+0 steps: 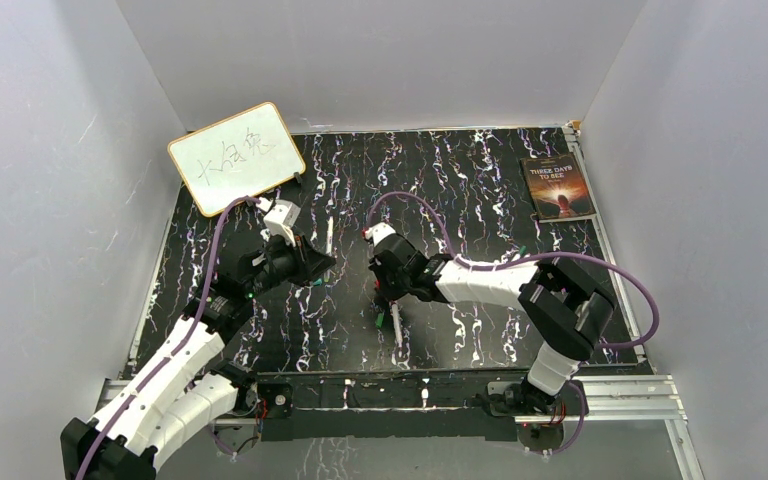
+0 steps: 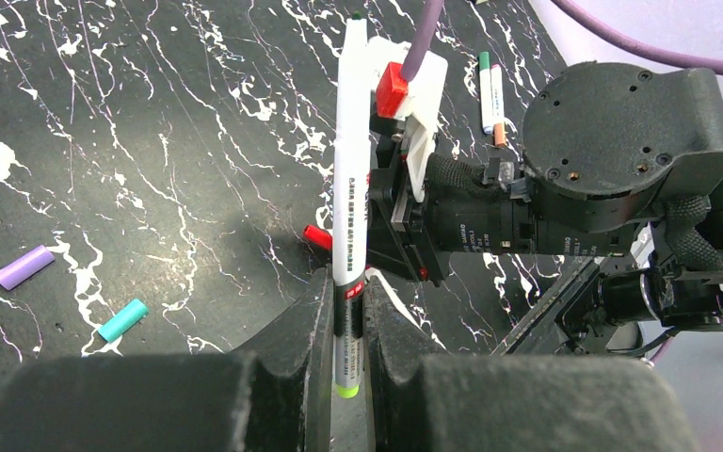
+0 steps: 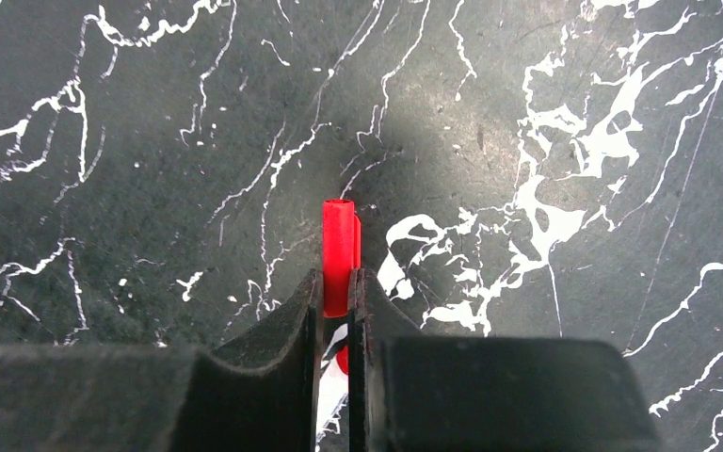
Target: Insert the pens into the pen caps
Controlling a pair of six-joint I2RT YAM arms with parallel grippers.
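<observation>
The top camera looked down from above the near edge over the whole worktop (image 1: 480, 180); the left wrist camera sat close behind the left hand (image 2: 345, 282), facing the right hand (image 3: 336, 278); the right wrist camera stared closely down; both wrist views shared the red cap (image 3: 338, 235).

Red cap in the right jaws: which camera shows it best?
Right wrist view. The red cap sits centre frame, pinched between the right jaws, its open end clear. The left wrist view shows only a red sliver beside the held pen; in the top view it is too small to make out.
</observation>
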